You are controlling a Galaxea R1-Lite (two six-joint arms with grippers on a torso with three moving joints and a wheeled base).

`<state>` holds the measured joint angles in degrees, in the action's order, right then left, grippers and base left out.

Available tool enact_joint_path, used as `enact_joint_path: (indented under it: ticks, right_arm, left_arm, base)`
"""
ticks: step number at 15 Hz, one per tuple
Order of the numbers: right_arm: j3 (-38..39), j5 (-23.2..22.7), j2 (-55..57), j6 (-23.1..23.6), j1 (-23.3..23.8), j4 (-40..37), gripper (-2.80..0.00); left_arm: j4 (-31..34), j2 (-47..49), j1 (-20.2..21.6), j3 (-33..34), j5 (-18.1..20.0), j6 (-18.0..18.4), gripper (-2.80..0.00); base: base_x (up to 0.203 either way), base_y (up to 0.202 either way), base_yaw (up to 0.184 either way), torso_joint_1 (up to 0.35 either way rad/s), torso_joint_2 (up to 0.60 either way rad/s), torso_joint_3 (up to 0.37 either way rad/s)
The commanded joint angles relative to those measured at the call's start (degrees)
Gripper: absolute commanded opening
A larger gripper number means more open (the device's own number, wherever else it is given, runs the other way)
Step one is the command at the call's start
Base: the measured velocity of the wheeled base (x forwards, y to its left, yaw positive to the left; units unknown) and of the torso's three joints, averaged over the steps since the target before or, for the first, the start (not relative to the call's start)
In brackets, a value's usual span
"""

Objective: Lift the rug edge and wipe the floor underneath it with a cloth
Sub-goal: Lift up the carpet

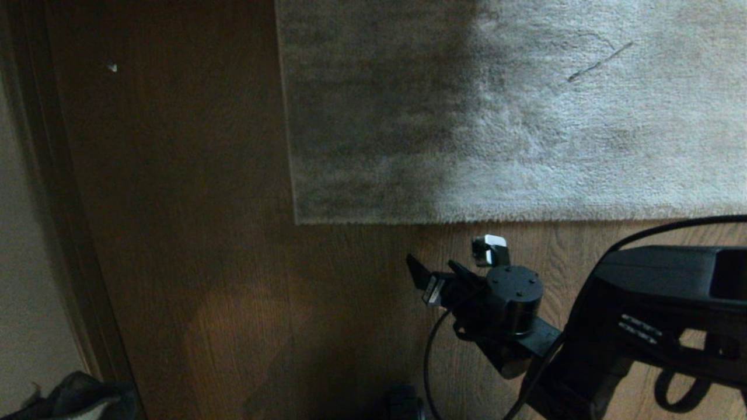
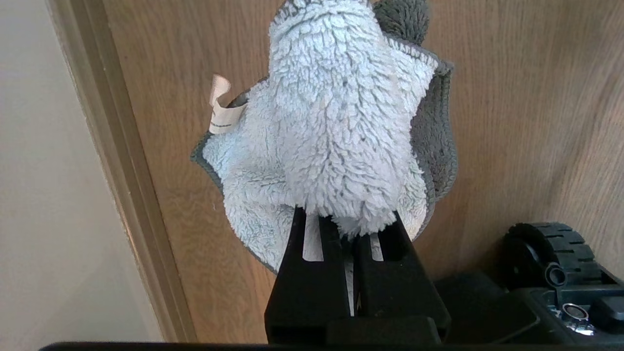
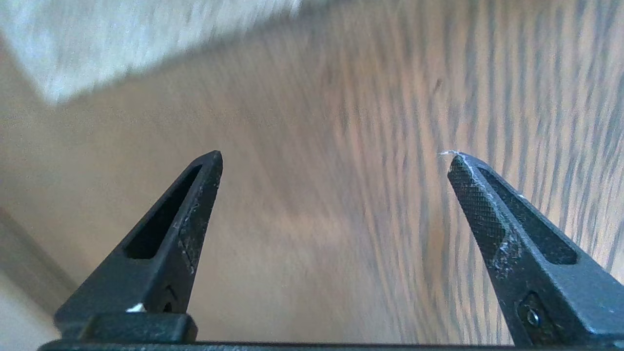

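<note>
The rug (image 1: 513, 111) is lying flat on the floor (image 1: 204, 262), edge not lifted yet. The right pincer (image 1: 452, 265) is hovering just off its near edge, spread wide and empty. The left pincer (image 2: 348, 226) is pinching the cloth (image 2: 336, 126), so lifting the edge and wiping under it are left.

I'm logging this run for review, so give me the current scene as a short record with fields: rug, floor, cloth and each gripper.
rug: the rug lies flat, its near edge not lifted
floor: the floor is bare wood planks in front of and beside the rug
cloth: the cloth is bunched and hangs from the left gripper above the floor
left gripper: the left gripper is shut on the cloth, outside the head view
right gripper: the right gripper is open and empty, over the floor just short of the rug's near edge
</note>
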<state>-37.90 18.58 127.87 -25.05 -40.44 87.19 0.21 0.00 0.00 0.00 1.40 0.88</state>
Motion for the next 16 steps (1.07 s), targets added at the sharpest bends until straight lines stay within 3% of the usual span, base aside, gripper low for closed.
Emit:
enact_joint_path:
  ticks: [1,16]
  right_arm:
    - [-3.9,2.0,1.8,-0.4,0.1,2.8,0.0]
    - [-21.0,2.9,7.9,-1.9,-0.1,2.8,0.0]
  left_arm:
    - [0.0,0.0,0.0,0.0,0.0,0.0,-2.8]
    - [0.0,0.0,0.0,0.0,0.0,0.0,-2.8]
  base:
    - [0.0,0.0,0.0,0.0,0.0,0.0]
    - [0.0,0.0,0.0,0.0,0.0,0.0]
